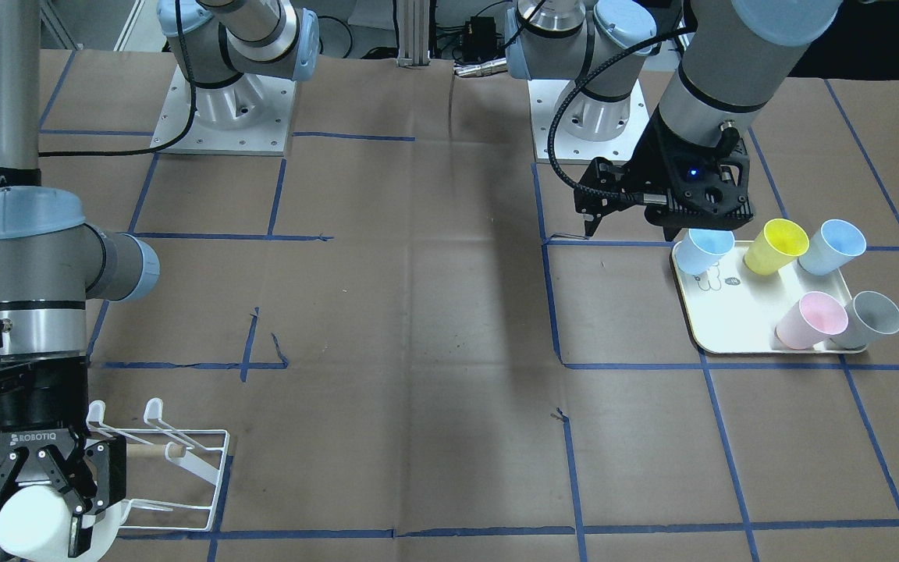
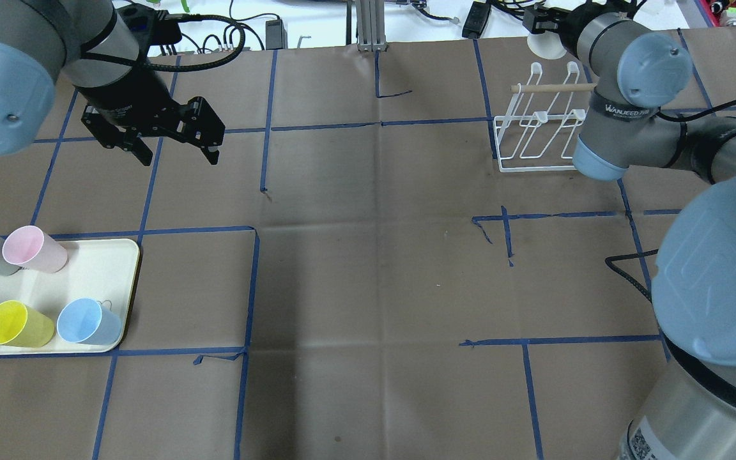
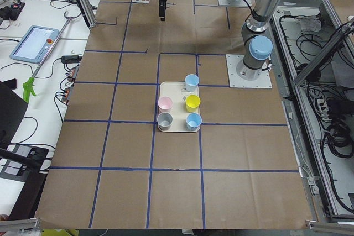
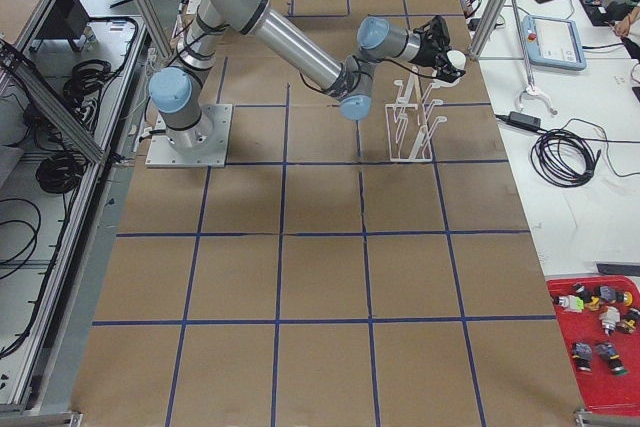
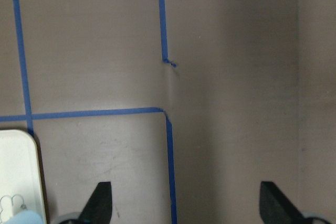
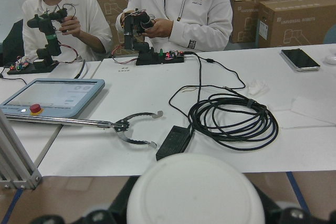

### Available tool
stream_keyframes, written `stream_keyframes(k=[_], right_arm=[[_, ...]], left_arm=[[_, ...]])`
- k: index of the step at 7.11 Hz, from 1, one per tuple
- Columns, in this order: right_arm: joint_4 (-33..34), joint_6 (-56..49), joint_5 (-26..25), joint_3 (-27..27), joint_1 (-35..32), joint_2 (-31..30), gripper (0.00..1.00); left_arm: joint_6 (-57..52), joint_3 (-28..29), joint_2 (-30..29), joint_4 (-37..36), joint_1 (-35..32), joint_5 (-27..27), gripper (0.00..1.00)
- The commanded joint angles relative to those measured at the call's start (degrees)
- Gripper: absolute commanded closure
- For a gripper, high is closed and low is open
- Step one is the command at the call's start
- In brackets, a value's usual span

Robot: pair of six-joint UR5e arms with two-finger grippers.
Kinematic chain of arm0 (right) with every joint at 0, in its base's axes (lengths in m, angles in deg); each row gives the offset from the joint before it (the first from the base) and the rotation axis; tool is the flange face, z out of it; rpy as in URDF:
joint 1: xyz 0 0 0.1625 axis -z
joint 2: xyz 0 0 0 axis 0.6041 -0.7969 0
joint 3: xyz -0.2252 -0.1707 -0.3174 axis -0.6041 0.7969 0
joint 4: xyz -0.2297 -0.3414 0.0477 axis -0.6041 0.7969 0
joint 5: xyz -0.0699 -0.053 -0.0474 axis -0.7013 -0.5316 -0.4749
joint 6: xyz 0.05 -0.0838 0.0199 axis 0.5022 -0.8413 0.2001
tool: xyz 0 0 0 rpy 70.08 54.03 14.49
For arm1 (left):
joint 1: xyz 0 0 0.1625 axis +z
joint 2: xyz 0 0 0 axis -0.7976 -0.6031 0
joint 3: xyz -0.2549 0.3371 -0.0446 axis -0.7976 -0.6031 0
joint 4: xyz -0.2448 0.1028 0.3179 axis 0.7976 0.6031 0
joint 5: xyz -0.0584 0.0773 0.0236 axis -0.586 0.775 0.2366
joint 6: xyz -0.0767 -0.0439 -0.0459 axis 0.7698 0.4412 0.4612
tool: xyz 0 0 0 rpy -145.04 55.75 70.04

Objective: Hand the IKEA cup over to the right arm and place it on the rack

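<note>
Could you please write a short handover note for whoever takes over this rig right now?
Left gripper: open and empty, hanging over the table beyond the tray.
Right gripper: shut on the white cup, held at the operators' end of the rack; it is not on a prong.
Done: the cup sits in the right gripper, so the handover looks complete.
Left: seat the cup on a rack prong and release. The rack holds no cup yet. Five coloured cups wait on the tray.
</note>
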Motion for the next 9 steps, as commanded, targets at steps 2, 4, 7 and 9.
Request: stream_keyframes(k=[2, 4, 7, 9], right_arm=[[1.4, 0.0, -0.2, -0.4, -1.0, 1.9, 0.82], [1.4, 0.1, -2.3, -2.8, -1.0, 1.8, 0.70], [0.7, 0.8, -1.6, -2.5, -1.0, 1.5, 0.00], [0.8, 0.7, -1.4, -1.5, -1.0, 1.1, 0.00]], left_arm=[[2.1, -0.3, 1.4, 0.1, -1.8, 0.3, 0.01], [1.6, -3.9, 3.4, 0.2, -0.9, 0.3, 0.01], [-13.0, -17.3, 12.0, -0.5, 13.0, 0.2, 0.01], [-26.6, -22.6, 15.2, -1.2, 25.2, 2.5, 0.01]])
